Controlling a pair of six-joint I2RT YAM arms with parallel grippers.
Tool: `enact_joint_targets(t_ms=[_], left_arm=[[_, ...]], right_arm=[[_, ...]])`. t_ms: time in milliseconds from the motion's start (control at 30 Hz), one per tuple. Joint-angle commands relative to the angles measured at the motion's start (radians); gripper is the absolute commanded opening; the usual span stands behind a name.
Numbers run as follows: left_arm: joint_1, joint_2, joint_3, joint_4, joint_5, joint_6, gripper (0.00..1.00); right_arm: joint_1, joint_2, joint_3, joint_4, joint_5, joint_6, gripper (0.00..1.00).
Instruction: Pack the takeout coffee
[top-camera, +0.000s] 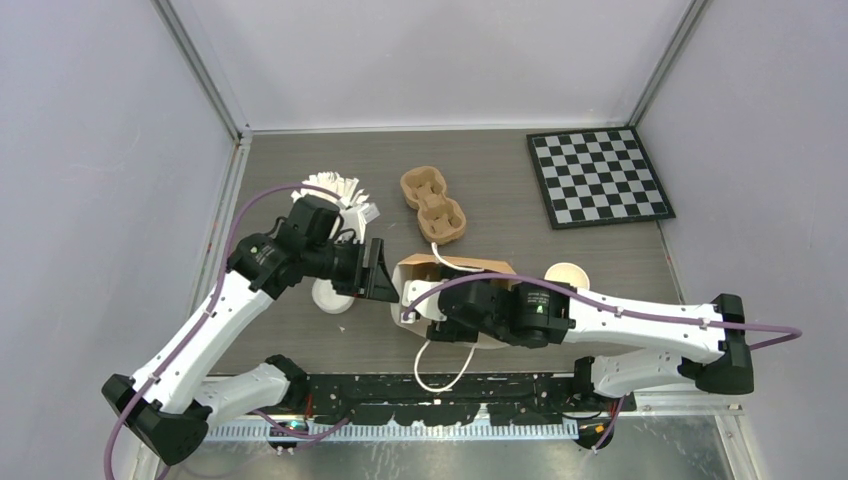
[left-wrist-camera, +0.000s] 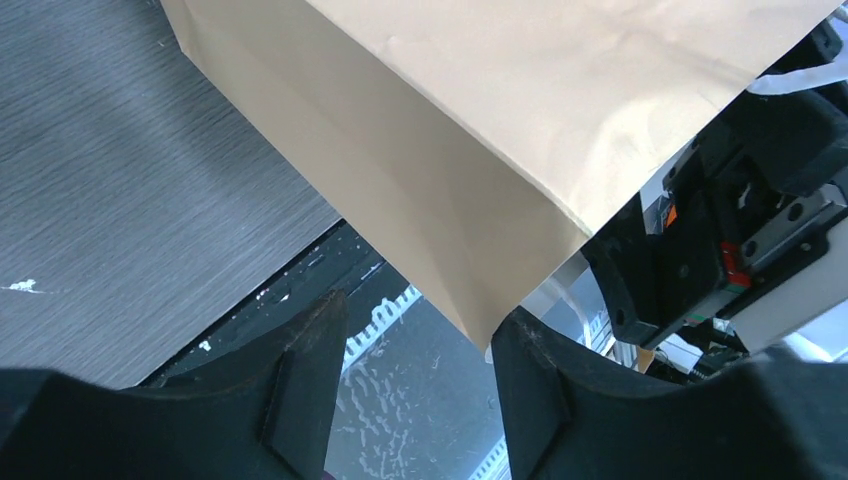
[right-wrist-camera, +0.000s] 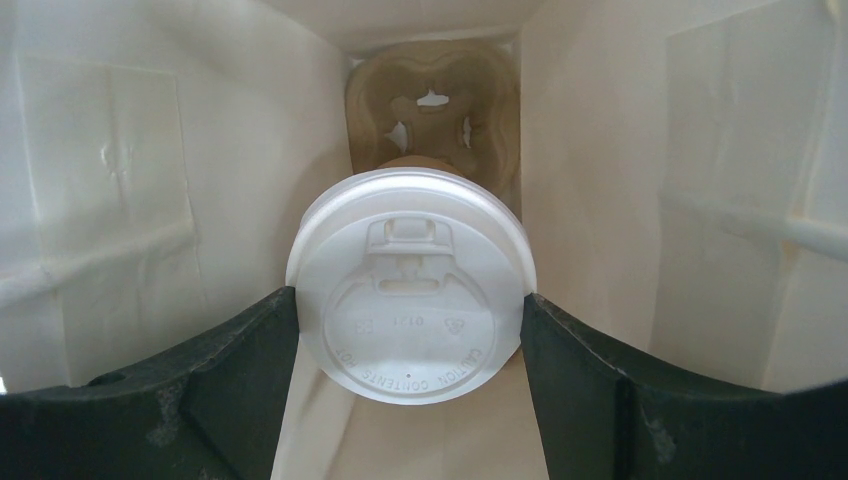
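The takeout coffee (right-wrist-camera: 410, 285), a brown cup under a round white lid, is held by my right gripper inside the brown paper bag (top-camera: 480, 268), above a pulp cup carrier (right-wrist-camera: 432, 95) at the bag's bottom. My right gripper (right-wrist-camera: 410, 330) reaches into the bag's mouth. Its fingers (right-wrist-camera: 240, 370) touch the lid's rim on both sides. My left gripper (top-camera: 380, 270) is at the bag's left edge with its jaws apart. In the left wrist view (left-wrist-camera: 420, 320) the bag's corner (left-wrist-camera: 490, 320) rests against the right finger. The cup's body is mostly hidden under the lid.
A second pulp carrier (top-camera: 433, 203) lies behind the bag. A lidless paper cup (top-camera: 566, 275) stands right of it. White lids (top-camera: 333, 296) and white paper pieces (top-camera: 340, 188) are under and behind my left arm. A checkerboard (top-camera: 598, 177) lies at the back right. The bag's white handle (top-camera: 440, 378) loops toward the front edge.
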Motion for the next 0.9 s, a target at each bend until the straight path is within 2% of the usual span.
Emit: enact_joint_targets(t_ms=[0,100,267,367,500,667,867], left_arm=[[-0.007,-0.024,0.008,0.011,0.035,-0.013,0.53],[-0.008,-0.028,0.003,0.031,0.053,-0.017,0.46],[-0.011,-0.038,-0.009,0.059,0.065,-0.02,0.28],[-0.011,-0.041,-0.005,0.071,0.062,0.001,0.14],[-0.012,-0.037,-0.014,0.155,0.033,0.036,0.0],[-0.012,-0.011,0.012,0.252,-0.022,0.065,0.0],[-0.012,-0.012,-0.022,0.308,0.009,0.126,0.0]], right_arm=[[0.012,-0.009,-0.017,0.081,0.075,-0.022,0.72],[0.012,-0.002,-0.013,0.105,0.101,-0.031,0.72],[0.012,-0.011,0.011,0.09,0.108,-0.032,0.72],[0.012,-0.038,0.005,0.077,0.111,-0.038,0.72],[0.011,-0.046,-0.01,0.054,0.118,-0.077,0.72],[0.012,-0.057,-0.014,0.056,0.113,-0.14,0.72],[0.012,-0.06,-0.049,0.037,0.118,-0.191,0.72]])
